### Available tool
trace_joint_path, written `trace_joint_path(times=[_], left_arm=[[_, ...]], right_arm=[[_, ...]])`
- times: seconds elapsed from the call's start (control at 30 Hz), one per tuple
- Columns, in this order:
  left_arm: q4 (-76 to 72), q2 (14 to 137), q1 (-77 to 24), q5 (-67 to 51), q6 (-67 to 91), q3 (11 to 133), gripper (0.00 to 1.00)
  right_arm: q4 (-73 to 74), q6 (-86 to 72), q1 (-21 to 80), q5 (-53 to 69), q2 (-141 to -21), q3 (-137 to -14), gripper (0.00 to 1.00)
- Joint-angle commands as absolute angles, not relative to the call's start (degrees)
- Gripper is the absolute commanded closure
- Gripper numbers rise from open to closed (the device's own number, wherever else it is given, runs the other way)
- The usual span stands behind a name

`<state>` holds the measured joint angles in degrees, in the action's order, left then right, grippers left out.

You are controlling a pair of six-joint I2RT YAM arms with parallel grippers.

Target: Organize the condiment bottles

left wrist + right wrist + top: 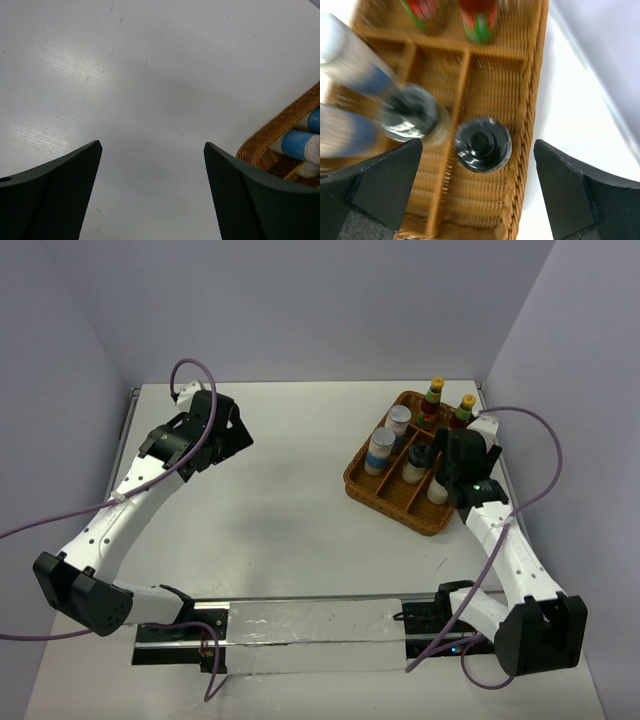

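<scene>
A white surface (300, 490) is lying flat between three plain walls: a back wall (300, 300), a left wall (50, 390) and a right wall (585, 350), all showing a soft lavender-grey tint. Even, diffuse light is falling on it, leaving only faint shadows. Seen close from the left wrist, the surface is showing fine parallel ribbing, a few small dark specks and a soft sheen, brightest toward the upper left. A shiny silvery strip (310, 635) is running along the near edge.

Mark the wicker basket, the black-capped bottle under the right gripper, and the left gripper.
wicker basket (385, 502), top view, near outer wall.
black-capped bottle (482, 144), right wrist view, centre of its cap.
left gripper (152, 144), left wrist view, midway between its open fingertips.
</scene>
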<state>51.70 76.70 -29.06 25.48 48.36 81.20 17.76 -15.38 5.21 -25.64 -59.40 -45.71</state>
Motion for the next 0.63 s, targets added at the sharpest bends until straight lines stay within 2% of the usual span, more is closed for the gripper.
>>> trace_joint_path(times=[0.0, 0.2, 0.6], left_arm=[[50.80, 77.34, -28.74, 24.08, 45.52, 87.19, 0.09], [53.50, 78.36, -28.65, 25.95, 42.77, 93.10, 0.09], [53.06, 78.84, -28.64, 24.57, 42.10, 96.03, 0.09]], right_arm=[[24.60, -15.47, 4.83, -25.30, -54.94, -57.76, 0.00], [29.31, -15.47, 5.45, -18.31, -53.99, -67.68, 0.00], [27.33, -15.47, 5.55, -18.46, -50.82, -68.66, 0.00]])
